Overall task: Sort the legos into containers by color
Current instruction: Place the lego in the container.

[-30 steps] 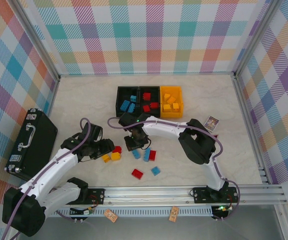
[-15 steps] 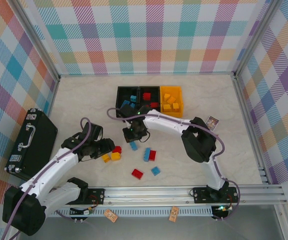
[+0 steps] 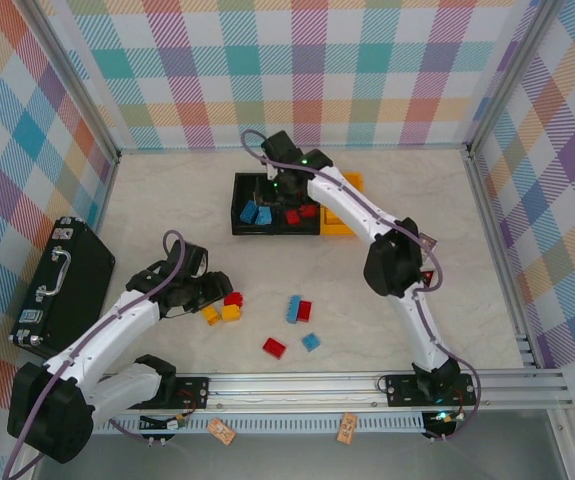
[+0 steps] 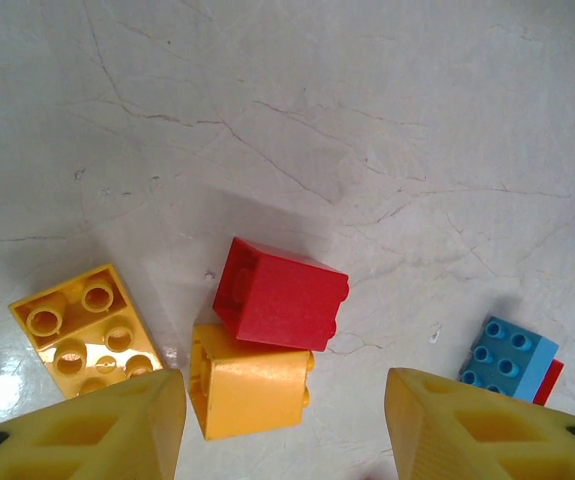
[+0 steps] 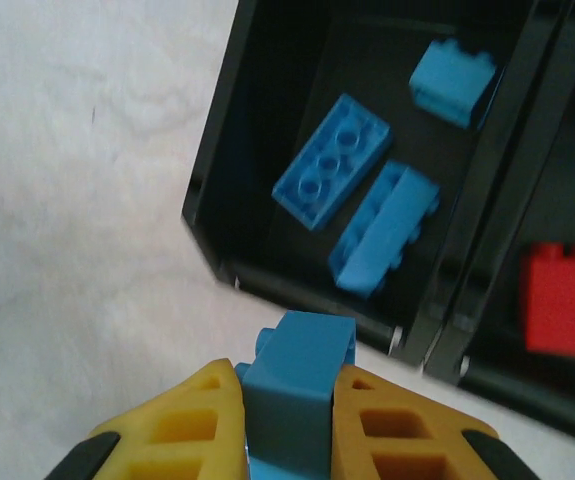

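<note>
1. While the right gripper [image 5: 285, 400] hangs over the near wall of the left black bin [image 5: 217, 190], its jaws are clamped on a blue brick [image 5: 302, 360].
2. That bin holds three blue bricks [image 5: 332, 160]. The middle black bin [image 5: 572, 190] holds red bricks [image 5: 567, 300].
3. The yellow-orange bin [image 3: 339, 226] ends the row on the right, partly hidden by the right arm.
4. The left gripper [image 4: 282, 400] sits low over the table [image 4: 367, 120], jaws apart and holding nothing.
5. A yellow brick [image 4: 252, 385] lies between its fingertips, a red brick [image 4: 282, 295] touching it on the far side. A second yellow brick [image 4: 82, 325] lies just beside.
6. Loose on the table nearby: a blue block [image 3: 293, 308] touching a red block [image 3: 305, 310], a lone red block [image 3: 274, 347] and a lone blue block [image 3: 311, 342].
</note>
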You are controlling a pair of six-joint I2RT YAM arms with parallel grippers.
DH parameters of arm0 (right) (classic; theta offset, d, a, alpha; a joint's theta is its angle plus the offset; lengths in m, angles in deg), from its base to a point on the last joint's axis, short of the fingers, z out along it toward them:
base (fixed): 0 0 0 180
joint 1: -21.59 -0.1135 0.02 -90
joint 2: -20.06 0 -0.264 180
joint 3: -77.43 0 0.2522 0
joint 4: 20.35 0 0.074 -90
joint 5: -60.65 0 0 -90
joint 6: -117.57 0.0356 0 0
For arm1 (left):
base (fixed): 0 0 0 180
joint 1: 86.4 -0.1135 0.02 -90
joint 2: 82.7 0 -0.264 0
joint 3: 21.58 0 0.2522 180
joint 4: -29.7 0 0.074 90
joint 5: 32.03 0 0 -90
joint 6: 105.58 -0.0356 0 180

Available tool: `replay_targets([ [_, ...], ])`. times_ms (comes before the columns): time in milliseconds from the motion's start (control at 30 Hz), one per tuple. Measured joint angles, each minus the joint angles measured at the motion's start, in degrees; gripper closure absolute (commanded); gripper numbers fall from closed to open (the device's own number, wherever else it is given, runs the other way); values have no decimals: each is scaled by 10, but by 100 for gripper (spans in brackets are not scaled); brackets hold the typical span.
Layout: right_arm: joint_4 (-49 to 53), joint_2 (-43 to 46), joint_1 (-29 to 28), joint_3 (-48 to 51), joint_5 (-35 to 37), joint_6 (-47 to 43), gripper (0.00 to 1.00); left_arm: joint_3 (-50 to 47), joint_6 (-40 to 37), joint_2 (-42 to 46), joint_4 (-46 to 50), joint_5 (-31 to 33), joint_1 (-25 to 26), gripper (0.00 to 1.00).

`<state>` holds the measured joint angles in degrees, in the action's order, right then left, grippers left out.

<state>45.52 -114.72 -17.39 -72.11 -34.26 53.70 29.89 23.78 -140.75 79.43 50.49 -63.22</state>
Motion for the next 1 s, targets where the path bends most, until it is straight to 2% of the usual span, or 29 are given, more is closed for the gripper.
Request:
replay_targets([
  [133, 8, -66, 18, -77, -14, 17, 82, 0, 5, 0, -2, 0, 0, 45],
  [400, 2, -105, 25, -106, -27, 50, 81, 0, 17, 17, -1, 1, 0, 45],
  [633, -7, -114, 26, -122, -25, 64, 55, 0, 18, 19, -1, 1, 0, 45],
  [1000, -6, -109, 25, -121, -17, 58, 54, 0, 18, 7, -4, 0, 0, 45],
])
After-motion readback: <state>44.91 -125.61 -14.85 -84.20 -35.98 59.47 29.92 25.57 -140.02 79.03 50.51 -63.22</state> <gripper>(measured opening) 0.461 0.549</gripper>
